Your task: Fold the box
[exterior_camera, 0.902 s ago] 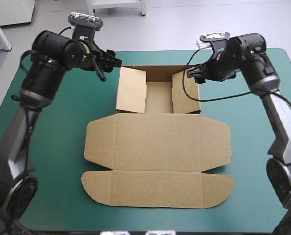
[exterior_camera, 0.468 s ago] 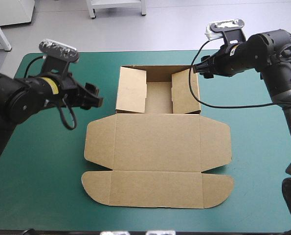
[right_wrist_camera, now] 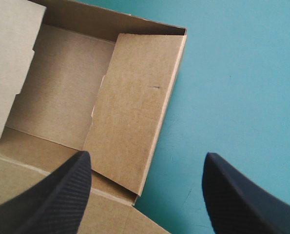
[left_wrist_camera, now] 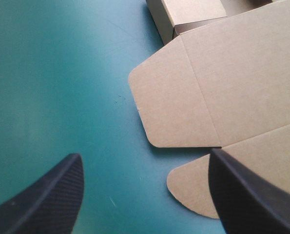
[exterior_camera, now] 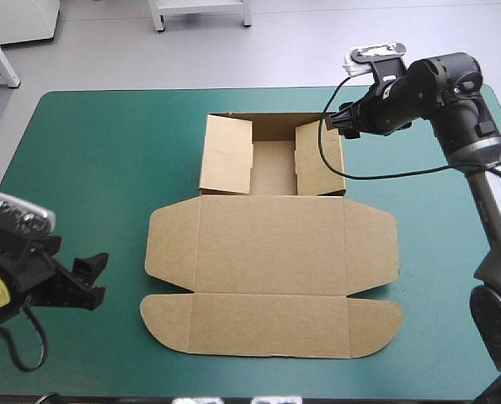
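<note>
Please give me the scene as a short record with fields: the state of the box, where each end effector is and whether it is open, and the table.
box: open tray toward the far edge, side walls raised, lid flat toward the near edge, flaps spread
left end effector: open, by the table's near left corner, apart from the lid's left flaps
right end effector: open, at the tray's far right corner, holding nothing
table: teal-green cover
</note>
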Controlling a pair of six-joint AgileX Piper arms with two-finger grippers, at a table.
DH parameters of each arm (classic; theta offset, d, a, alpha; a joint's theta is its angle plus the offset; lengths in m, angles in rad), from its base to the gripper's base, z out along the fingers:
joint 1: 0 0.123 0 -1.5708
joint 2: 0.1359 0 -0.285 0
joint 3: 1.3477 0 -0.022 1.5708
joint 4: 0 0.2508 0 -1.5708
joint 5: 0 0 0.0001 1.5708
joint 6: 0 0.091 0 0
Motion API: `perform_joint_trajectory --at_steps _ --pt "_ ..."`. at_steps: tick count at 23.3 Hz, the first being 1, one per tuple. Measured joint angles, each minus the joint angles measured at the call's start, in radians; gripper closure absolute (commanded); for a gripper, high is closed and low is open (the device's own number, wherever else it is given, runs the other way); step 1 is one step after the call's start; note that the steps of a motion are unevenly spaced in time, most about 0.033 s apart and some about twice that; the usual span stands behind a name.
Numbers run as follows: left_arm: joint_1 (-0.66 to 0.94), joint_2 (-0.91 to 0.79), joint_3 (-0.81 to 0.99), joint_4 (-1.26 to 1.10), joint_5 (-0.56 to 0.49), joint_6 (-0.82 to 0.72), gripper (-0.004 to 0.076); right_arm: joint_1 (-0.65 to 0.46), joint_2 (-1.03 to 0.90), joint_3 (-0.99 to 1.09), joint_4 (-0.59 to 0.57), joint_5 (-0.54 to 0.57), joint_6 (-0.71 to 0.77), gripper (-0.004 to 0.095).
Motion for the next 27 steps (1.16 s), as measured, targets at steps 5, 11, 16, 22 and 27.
perform_joint_trajectory --at_steps 5,11,16,22,27 --pt "0.000 -0.162 0.088 -0.019 0.000 0.000 0.0214 0.000 0.098 0.000 -0.001 -0.024 0.000 0.0304" --pt "0.000 -0.336 0.168 -0.034 0.001 0.000 0.0214 0.000 0.294 0.000 -0.002 -0.055 0.026 0.0299" --pt "0.000 -0.347 0.170 -0.034 0.001 0.000 0.0214 0.000 0.387 0.000 0.049 -0.130 0.053 0.0368" --pt "0.000 -0.348 0.170 -0.034 0.001 0.000 0.0214 0.000 0.437 -0.001 0.023 -0.140 0.056 0.0925" --pt "0.000 -0.348 0.170 -0.034 0.001 0.000 0.0214 0.002 0.444 -0.006 -0.028 -0.146 0.054 0.0910"
